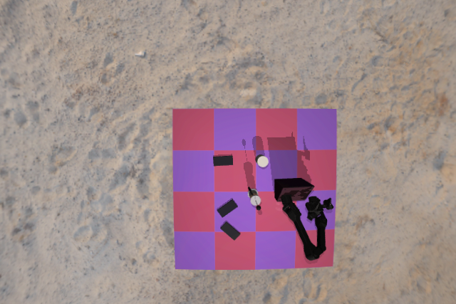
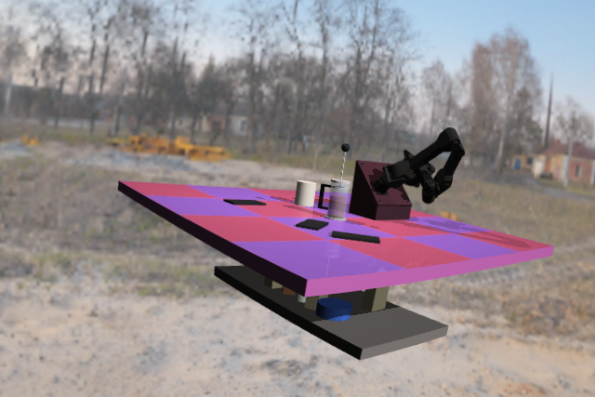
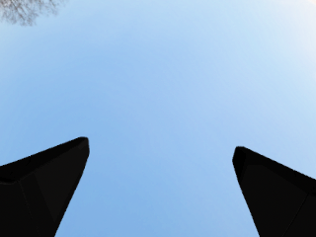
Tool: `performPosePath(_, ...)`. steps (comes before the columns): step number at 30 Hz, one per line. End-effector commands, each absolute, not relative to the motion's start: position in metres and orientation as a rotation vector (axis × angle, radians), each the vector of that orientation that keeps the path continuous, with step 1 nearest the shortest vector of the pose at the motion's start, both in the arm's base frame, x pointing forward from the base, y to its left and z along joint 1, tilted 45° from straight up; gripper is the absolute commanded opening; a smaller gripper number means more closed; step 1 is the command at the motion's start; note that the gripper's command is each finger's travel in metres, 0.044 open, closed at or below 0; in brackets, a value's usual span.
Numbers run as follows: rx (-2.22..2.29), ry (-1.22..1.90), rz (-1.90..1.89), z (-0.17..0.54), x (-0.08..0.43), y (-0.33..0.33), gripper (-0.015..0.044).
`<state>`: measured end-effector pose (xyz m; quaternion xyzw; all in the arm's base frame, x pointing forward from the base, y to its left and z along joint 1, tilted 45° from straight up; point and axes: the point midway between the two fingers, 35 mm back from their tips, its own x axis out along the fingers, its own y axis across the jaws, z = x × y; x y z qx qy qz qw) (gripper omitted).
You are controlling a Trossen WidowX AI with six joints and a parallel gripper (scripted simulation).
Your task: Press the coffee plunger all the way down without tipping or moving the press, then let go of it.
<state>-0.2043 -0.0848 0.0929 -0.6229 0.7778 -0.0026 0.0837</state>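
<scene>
The coffee press (image 1: 254, 195) (image 2: 337, 203) stands upright on the checkered table, with a clear body, a pale lid and a black side handle. Its plunger is up: a thin rod rises high above the lid to a black knob (image 1: 258, 207) (image 2: 345, 147). My gripper (image 3: 162, 150) is open, with only sky between and beyond its fingers in the wrist view. The arm is folded back on the far side of its base from the press, and the gripper is well away from the knob. The press is not in the wrist view.
A white cylinder (image 1: 262, 161) (image 2: 305, 192) stands near the press. Three flat black blocks (image 1: 222, 160) (image 1: 226, 208) (image 1: 230, 231) lie on the table (image 1: 193, 129) (image 2: 307, 258). The arm's dark wedge-shaped base (image 1: 294, 188) (image 2: 381, 198) stands beside the press. A lower shelf (image 2: 384, 332) holds a blue round thing (image 2: 334, 309).
</scene>
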Motion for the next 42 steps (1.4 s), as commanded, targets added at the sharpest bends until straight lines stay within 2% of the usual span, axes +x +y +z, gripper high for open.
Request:
performPosePath(1, -1.857, 2.325, -0.004, 0.093, -0.205, -0.084, 0.0426)
performPosePath(2, -1.853, 2.333, 0.005, 0.093, -0.205, -0.083, 0.044)
performPosePath(9, -1.735, 2.497, 0.213, 0.099, -0.219, -0.049, 0.044)
performPosePath(16, -1.422, 2.698, 0.678, 0.111, -0.23, 0.022, 0.044)
performPosePath(21, -1.163, 2.687, 1.03, 0.116, -0.222, 0.075, 0.044)
performPosePath(29, -0.768, 2.423, 1.412, 0.12, -0.18, 0.157, 0.044)
performPosePath(34, -0.509, 2.225, 1.463, 0.126, -0.136, 0.202, 0.044)
performPosePath(42, -0.163, 2.112, 1.427, 0.137, -0.067, 0.236, 0.044)
